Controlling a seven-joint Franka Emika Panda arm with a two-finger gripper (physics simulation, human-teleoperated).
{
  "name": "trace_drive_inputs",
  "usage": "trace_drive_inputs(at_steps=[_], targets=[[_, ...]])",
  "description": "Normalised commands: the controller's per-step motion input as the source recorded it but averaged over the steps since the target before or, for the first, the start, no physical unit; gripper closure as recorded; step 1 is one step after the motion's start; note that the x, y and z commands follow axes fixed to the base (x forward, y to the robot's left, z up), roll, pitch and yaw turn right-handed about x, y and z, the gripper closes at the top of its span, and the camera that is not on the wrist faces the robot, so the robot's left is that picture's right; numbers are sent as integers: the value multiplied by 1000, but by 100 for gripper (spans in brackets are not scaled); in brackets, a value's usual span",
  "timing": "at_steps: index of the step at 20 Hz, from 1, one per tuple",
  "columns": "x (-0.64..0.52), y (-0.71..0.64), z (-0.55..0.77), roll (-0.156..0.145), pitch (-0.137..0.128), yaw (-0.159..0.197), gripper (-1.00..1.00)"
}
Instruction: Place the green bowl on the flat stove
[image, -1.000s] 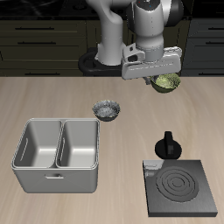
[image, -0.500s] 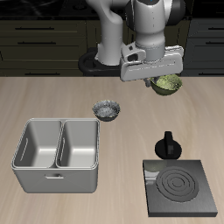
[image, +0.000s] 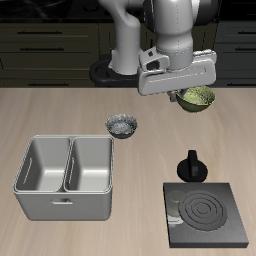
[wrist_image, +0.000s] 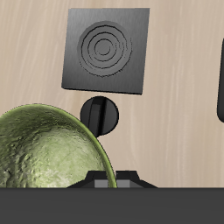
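My gripper (image: 186, 93) is shut on the rim of the green bowl (image: 198, 97) and holds it in the air above the back of the table. The bowl hangs slightly tilted. In the wrist view the bowl's speckled yellow-green inside (wrist_image: 42, 150) fills the area beside my gripper (wrist_image: 105, 181). The flat stove (image: 207, 216), a black slab with dark rings, lies near the table's front edge with its black knob (image: 191, 167) at its far side. The stove (wrist_image: 107, 48) and knob (wrist_image: 101, 115) also show in the wrist view, the knob right at the bowl's rim.
A grey-blue speckled bowl (image: 123, 125) sits mid-table. A grey double-basin sink (image: 65, 176) stands toward the front. A dark round base (image: 104, 71) sits at the table's back behind the arm. A dark edge (wrist_image: 220, 79) shows in the wrist view.
My gripper has carried the green bowl a little sideways and toward the table's front, nearer the stove's side. The other objects have not moved.
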Motion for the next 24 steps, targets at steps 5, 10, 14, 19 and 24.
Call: trace_drive_inputs(at_steps=[5,10,14,19,24], targets=[[518,175,220,45,-19,-26,100],[522,60,108,12,5,-19,100],[504,-112,69,-36,27,-44,100],[525,-93,60,-29,-1,-14,100],[461,-168,-83,-76,7,29,100]])
